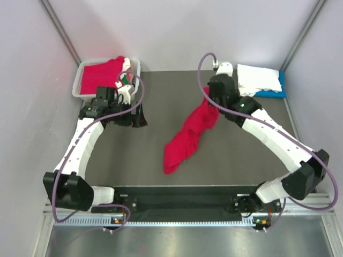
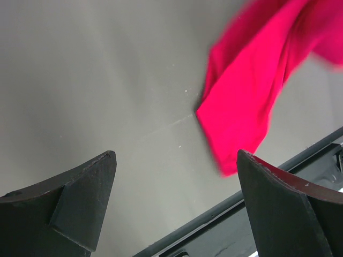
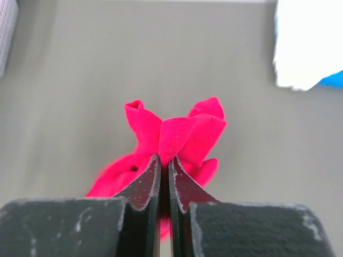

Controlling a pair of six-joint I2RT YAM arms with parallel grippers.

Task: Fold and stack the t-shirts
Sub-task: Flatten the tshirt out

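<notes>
A red t-shirt (image 1: 188, 136) hangs bunched from my right gripper (image 1: 209, 98), its lower end trailing on the table near the middle. In the right wrist view the jaws are shut on a pinch of this red t-shirt (image 3: 185, 134). The left wrist view shows its lower end (image 2: 252, 85). My left gripper (image 1: 140, 114) is open and empty over the table's left part, apart from the shirt. More red cloth (image 1: 99, 75) lies in the tub. A folded white t-shirt (image 1: 259, 79) lies on a blue one (image 1: 273, 92) at the back right.
A pale plastic tub (image 1: 80, 72) stands at the back left, just behind my left arm. Grey walls close in the table on the left, back and right. The black base rail (image 1: 187, 195) runs along the near edge.
</notes>
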